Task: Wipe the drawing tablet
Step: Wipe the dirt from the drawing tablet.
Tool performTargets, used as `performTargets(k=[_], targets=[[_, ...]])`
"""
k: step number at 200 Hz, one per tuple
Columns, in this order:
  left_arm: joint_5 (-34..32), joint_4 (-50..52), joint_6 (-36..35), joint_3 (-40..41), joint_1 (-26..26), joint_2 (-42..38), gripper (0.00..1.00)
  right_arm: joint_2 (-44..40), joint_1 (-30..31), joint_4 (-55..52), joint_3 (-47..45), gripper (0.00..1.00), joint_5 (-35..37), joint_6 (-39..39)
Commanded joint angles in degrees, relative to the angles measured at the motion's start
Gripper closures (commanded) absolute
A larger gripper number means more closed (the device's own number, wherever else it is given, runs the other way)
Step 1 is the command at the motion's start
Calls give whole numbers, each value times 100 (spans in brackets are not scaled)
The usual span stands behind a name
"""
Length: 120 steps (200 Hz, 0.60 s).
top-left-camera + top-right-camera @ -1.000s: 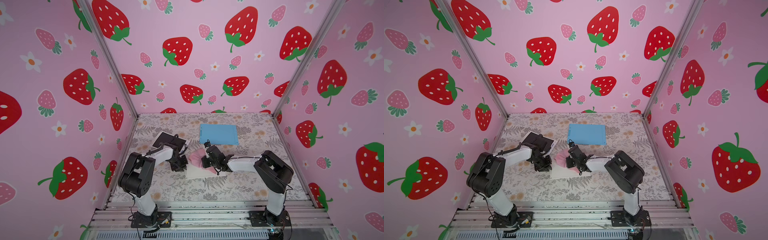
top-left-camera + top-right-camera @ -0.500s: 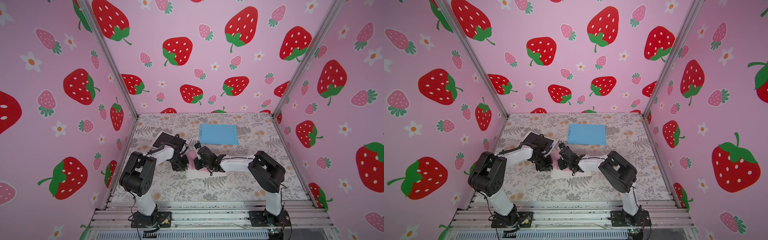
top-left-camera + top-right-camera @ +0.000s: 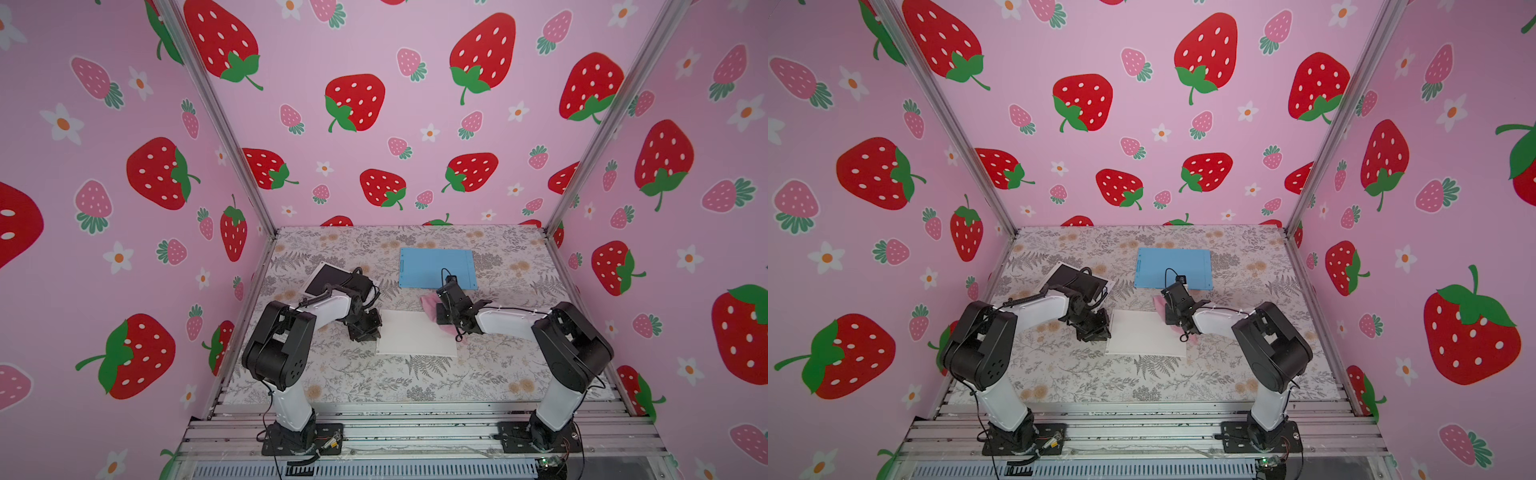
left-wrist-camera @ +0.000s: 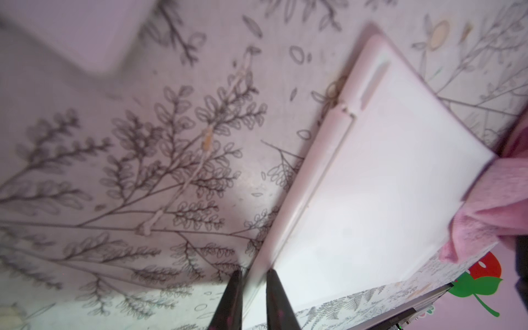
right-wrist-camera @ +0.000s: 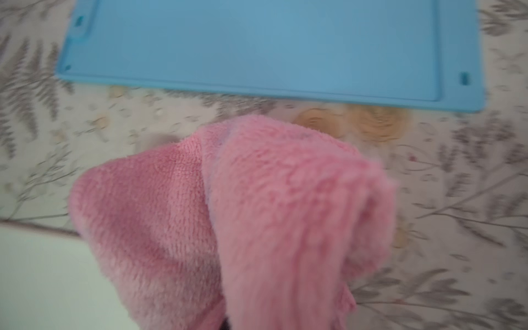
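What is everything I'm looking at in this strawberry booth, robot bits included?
White drawing tablet: one, white, mid-table between the arms.
Pink cloth: one, pink, at the white tablet's far right corner.
Blue tablet: one, blue, toward the back wall.
Dark tablet: one, black, back left, partly hidden by the left arm.
Table: one, grey floral cover.
Left gripper: one, black, jaws pinching the white tablet's edge.
Right gripper: one, black, shut on the cloth.
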<state>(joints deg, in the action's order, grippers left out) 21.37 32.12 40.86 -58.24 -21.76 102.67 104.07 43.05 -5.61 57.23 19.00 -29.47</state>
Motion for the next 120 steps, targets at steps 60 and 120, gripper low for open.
performTargets(k=[60, 120], targets=[[-686, 250, 275, 419, -274, 850, 84, -504, -766, -1027, -704, 100, -82, -444], [-683, 228, 449, 446, -342, 890, 85, -90, 30, -734, -308, 100, -638, -388]])
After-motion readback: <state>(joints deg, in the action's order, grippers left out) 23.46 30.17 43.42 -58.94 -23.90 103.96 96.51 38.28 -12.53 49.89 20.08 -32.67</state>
